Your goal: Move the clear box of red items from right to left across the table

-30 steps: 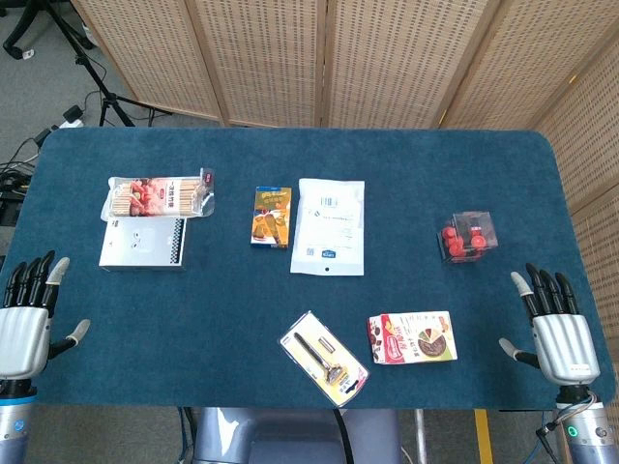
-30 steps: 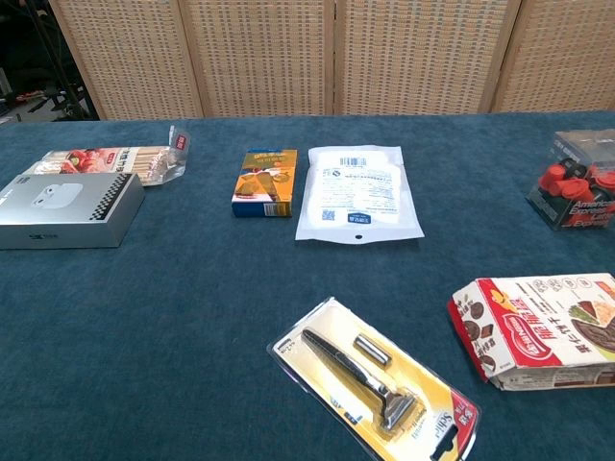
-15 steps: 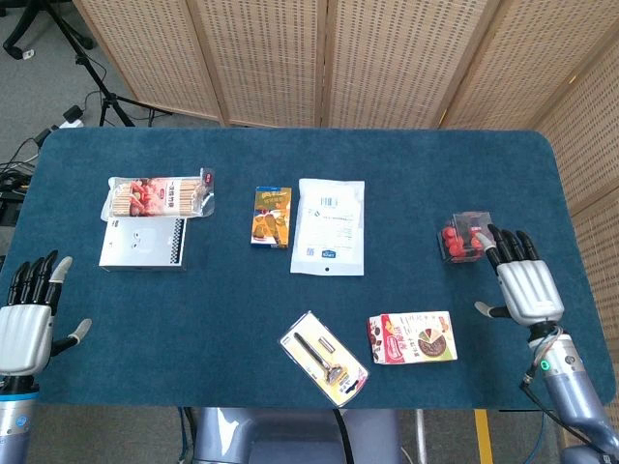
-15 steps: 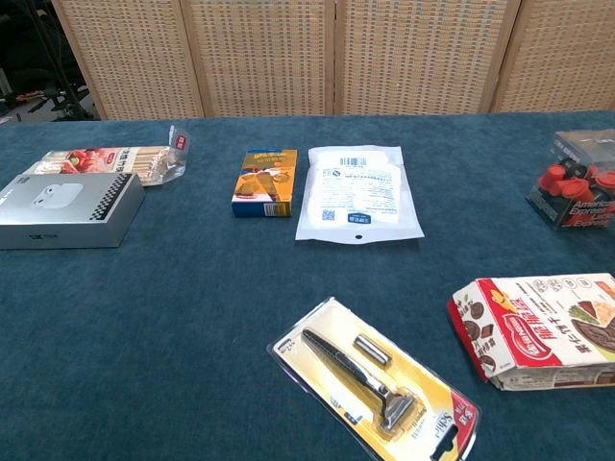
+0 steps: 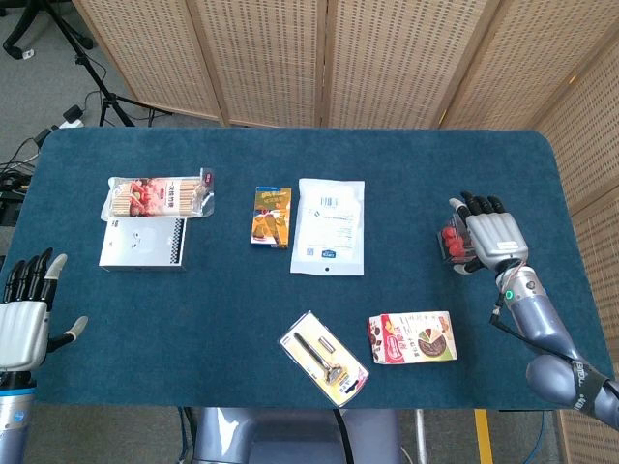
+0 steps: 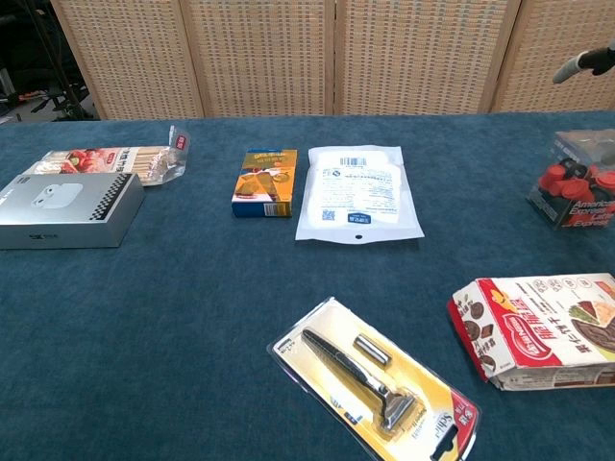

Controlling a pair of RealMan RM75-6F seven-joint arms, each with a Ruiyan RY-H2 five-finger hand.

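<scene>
Blue cloth covers the table [image 5: 406, 164], backed by wicker screens [image 5: 290, 58]. At three o'clock in the head view the clear box [image 6: 577, 181] of red items is seen, with the right hand [image 5: 489, 235] spread above it, fingers apart, nothing grasped (contact cannot be judged). At eight o'clock the left hand [image 5: 23, 314] is held released above the table's front left corner. A razor pack [image 5: 324, 358] lies at six o'clock.
</scene>
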